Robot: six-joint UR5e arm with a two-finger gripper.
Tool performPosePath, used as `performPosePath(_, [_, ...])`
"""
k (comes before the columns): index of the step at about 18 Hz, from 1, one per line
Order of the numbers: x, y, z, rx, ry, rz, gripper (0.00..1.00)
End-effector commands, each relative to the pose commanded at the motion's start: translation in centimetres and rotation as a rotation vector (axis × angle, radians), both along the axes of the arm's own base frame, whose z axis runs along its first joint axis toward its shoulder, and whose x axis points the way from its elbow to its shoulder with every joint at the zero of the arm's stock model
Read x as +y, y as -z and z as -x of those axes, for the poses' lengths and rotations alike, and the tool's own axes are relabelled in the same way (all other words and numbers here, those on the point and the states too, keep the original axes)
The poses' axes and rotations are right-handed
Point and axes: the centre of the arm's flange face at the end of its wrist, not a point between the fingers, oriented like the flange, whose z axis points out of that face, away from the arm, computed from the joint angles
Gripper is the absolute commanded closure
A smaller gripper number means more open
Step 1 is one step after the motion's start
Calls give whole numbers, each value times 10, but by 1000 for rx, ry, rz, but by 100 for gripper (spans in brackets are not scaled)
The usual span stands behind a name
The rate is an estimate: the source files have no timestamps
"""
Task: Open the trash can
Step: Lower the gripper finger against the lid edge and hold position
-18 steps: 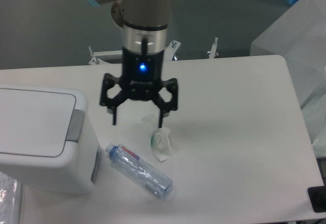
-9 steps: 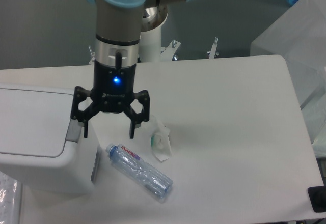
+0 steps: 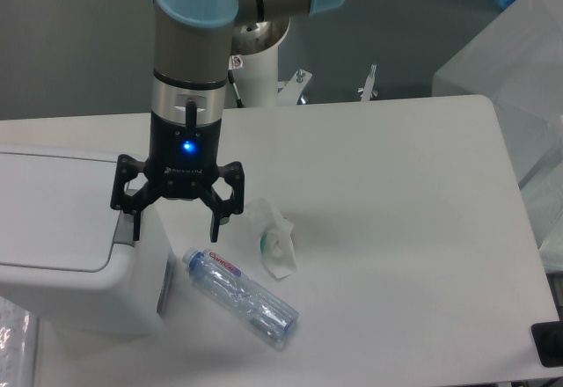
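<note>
The trash can (image 3: 62, 237) is a large white boxy bin at the left edge of the table, its flat lid down. Its grey push tab (image 3: 123, 227) shows on the right rim, partly hidden by my gripper. My gripper (image 3: 174, 230) hangs open and empty over the bin's right edge. Its left fingertip (image 3: 135, 232) is at the tab and its right fingertip is over the table beside the bin. I cannot tell whether the left finger touches the tab.
A clear plastic bottle (image 3: 240, 295) lies on the table to the right of the bin. A crumpled white wrapper (image 3: 275, 244) lies to the right of my gripper. The arm's base post (image 3: 255, 62) stands at the table's back edge. A translucent bag (image 3: 519, 79) sits at the right.
My gripper has moved left, from above the wrapper to the bin's right rim, and dropped slightly. It has stayed open. The bin lid has not moved.
</note>
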Motion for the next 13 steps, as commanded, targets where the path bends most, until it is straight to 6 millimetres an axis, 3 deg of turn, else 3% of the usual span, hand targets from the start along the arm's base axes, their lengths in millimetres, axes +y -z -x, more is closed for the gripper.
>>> performPosePath(13, [-6,6,-4,0,3,3,0])
